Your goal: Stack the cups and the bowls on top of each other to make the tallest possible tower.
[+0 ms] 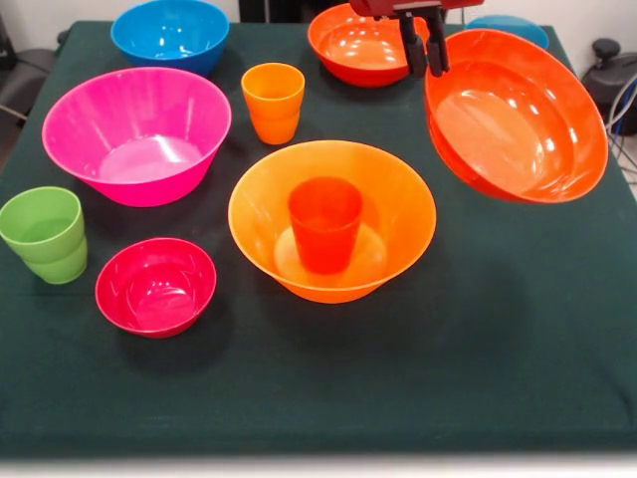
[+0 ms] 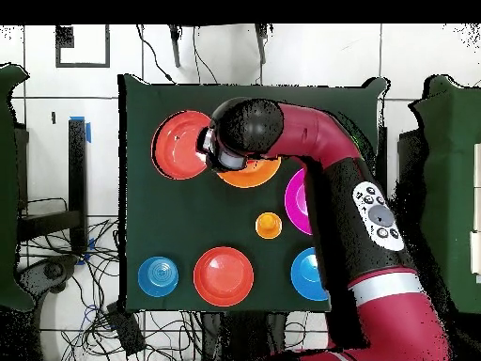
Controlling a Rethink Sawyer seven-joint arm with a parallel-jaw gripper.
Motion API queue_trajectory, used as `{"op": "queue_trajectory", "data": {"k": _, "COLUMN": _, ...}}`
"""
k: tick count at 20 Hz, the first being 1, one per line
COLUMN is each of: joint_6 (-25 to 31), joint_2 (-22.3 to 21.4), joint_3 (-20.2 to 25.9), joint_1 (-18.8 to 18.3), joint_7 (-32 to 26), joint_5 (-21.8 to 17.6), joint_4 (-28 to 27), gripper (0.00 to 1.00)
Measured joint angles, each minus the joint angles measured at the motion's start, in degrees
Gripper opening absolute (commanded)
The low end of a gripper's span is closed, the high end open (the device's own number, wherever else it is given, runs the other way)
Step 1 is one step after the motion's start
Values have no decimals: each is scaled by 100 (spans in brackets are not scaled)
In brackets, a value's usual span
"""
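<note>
The robot's black gripper (image 1: 425,52) is cut off at the top of the front view. Its two fingers pinch the rim of a big shiny red-orange plastic bowl (image 1: 518,119), which hangs tilted above the dark green table (image 1: 478,329). From above, the gripper shows at the end of the red arm (image 2: 329,155). The wide orange plastic bowl (image 1: 333,219) sits mid-table with a small red-orange plastic cup (image 1: 324,224) inside. The near part of the table is bare.

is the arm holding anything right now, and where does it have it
Yes: the end effector grips a large red-orange bowl by the top of its rim. The bowl hangs tilted, clear of the table.
</note>
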Motion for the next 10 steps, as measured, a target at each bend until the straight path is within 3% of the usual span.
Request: {"op": "queue_trajectory", "data": {"k": 10, "joint_6": 241, "joint_2": 11, "joint_3": 206, "joint_1": -223, "joint_7": 0, "joint_5": -76, "joint_4": -78, "gripper": 0}}
